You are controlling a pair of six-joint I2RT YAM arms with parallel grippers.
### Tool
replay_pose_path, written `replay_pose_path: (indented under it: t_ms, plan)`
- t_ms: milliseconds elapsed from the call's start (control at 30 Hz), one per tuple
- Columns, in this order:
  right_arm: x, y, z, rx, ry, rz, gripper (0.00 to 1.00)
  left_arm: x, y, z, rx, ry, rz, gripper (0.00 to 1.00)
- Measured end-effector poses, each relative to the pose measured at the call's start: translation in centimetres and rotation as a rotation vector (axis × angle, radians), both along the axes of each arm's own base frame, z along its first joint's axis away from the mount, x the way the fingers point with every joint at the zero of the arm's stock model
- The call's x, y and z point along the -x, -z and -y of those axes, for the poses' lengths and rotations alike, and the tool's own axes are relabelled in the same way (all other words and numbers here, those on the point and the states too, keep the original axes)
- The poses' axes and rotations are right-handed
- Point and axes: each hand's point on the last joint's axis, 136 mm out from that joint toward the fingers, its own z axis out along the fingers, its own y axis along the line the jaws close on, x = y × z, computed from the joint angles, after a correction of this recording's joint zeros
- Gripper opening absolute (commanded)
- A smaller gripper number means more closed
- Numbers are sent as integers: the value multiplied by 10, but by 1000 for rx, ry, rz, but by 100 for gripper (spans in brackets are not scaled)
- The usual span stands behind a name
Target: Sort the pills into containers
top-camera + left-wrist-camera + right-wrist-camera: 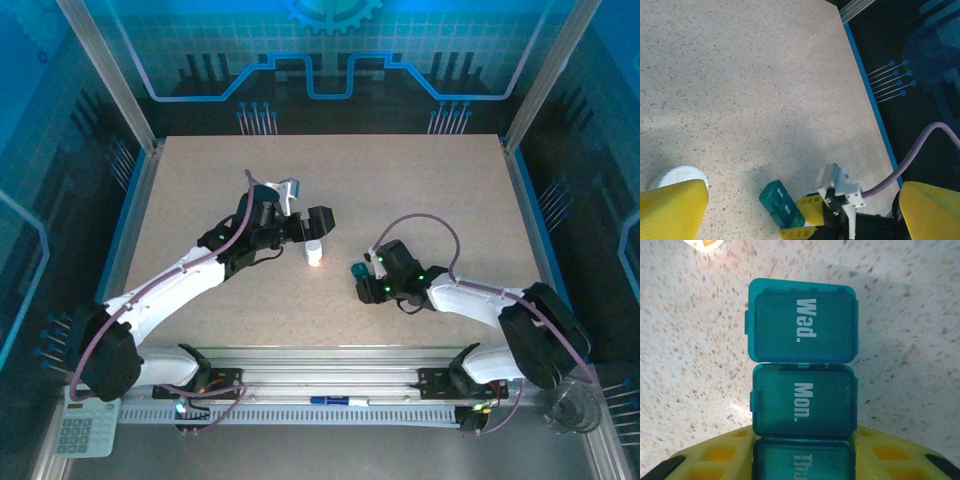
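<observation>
Pill box point(802, 375) hangs just above the table point(420, 180), a little right of centre, with its near end between the yellow fingers point(715, 456) of the right gripper point(802, 454); those jaws look clamped on it, one pad at each side, though the contact itself is cut off at the edge of the wrist view, so call it a probable grip; lids marked Wed. and Mon. are down, with a third lid beneath them half out of sight; over to the left, the left gripper point(804, 192) hangs high above the table with its jaws wide apart and nothing between them; a white bottle point(315, 253) stands upright just beside it, near the box but not touching it.
</observation>
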Motion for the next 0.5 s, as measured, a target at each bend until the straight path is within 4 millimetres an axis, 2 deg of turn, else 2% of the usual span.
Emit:
replay_pose_path:
  t_ms: [133, 300, 333, 433, 500]
  plan:
    - [8, 9, -7, 60, -53, -3, 44, 0, 1, 0, -1, 0, -2, 99]
    - [7, 12, -8, 110, -72, 12, 47, 0, 5, 0, -6, 1, -10, 99]
    - [5, 12, -8, 119, -73, 19, 51, 0, 7, 0, -9, 1, -15, 99]
    - [5, 13, -4, 145, -76, 25, 73, 1, 10, 0, -18, 2, -23, 99]
    - [5, 12, -4, 148, -79, 28, 80, 2, 12, -1, -23, 3, -28, 99]
